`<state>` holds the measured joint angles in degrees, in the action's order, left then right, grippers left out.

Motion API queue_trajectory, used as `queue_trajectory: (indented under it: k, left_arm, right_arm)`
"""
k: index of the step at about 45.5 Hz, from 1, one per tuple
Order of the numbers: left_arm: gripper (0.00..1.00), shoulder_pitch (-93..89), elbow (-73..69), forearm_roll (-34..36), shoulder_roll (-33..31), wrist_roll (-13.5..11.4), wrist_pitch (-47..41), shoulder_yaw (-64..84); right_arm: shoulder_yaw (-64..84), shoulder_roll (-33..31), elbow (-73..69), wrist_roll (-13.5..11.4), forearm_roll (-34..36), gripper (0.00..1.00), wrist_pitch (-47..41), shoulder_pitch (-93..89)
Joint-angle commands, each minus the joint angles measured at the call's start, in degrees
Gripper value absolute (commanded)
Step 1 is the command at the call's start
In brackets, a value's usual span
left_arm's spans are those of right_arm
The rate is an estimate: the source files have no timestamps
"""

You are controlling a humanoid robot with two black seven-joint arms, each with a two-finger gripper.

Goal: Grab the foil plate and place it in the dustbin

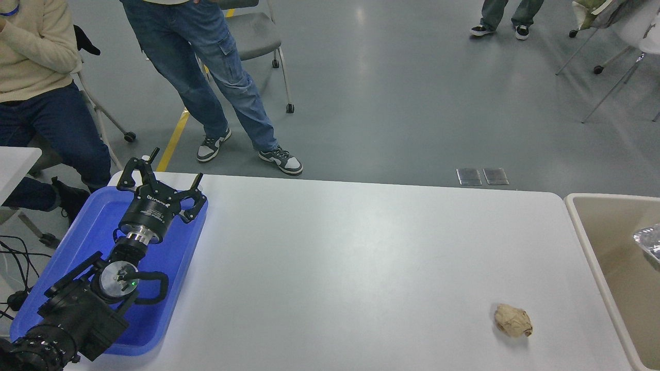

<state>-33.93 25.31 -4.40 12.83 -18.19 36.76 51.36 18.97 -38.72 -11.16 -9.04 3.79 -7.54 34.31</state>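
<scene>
The foil plate [649, 239] shows as a shiny silver crinkled edge at the picture's right border, over the inside of the dustbin [593, 242]. Most of it is cut off by the frame. The dustbin is a large beige bin standing off the table's right end. My right gripper is out of view, so I cannot see what holds the plate. My left gripper [161, 178] is parked over the blue tray at the lower left, with its fingers spread open and empty.
A shallow blue tray [77, 242] lies on the table's left end under my left arm. A crumpled brown paper ball [512, 320] lies near the table's front right. People stand and sit beyond the far left edge.
</scene>
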Motion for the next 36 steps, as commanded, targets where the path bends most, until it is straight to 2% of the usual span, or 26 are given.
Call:
queue_trajectory:
  k: [1,3,4,7,8,11,15,22,36]
  left_arm:
    - [1.0,0.0,0.0,0.0,0.0,0.0,0.0,0.1]
    - [1.0,0.0,0.0,0.0,0.0,0.0,0.0,0.0]
    - [1.0,0.0,0.0,0.0,0.0,0.0,0.0,0.1]
    - [1.0,0.0,0.0,-0.1,0.0,0.0,0.0,0.1]
    - [1.0,0.0,0.0,-0.1,0.0,0.0,0.1,0.0]
    - [1.0,0.0,0.0,-0.1,0.0,0.0,0.0,0.1]
    - [1.0,0.0,0.0,-0.1,0.0,0.0,0.1,0.1]
    - [1.0,0.0,0.0,-0.1,0.0,0.0,0.0,0.1]
    - [1.0,0.0,0.0,0.0,0.0,0.0,0.0,0.0]
  right_arm:
    - [-0.7,1.2,0.3,-0.2,-0.4,0.0,2.6,-0.1]
    - [-0.6,1.3,0.3,-0.2,-0.4,0.0,3.3,-0.1]
    - [-0.4,1.3,0.3,-0.2,-0.5,0.05,3.8,-0.1]
    - [-0.2,1.3,0.3,-0.1,-0.6,0.36,5.6,-0.1]
    - [0.0,1.3,0.3,-0.1,-0.6,0.44,6.4,-0.1]
    - [0.0,1.7,0.3,-0.1,-1.3,0.58,8.2,-0.2]
    - [0.0,2.2,0.3,0.0,-3.5,0.86,10.2,-0.2]
    - [0.0,2.3,0.3,0.0,-4.6,0.98,11.1,0.1]
    - [0.1,2.5,0.8,0.0,-4.8,1.0,11.1,0.3]
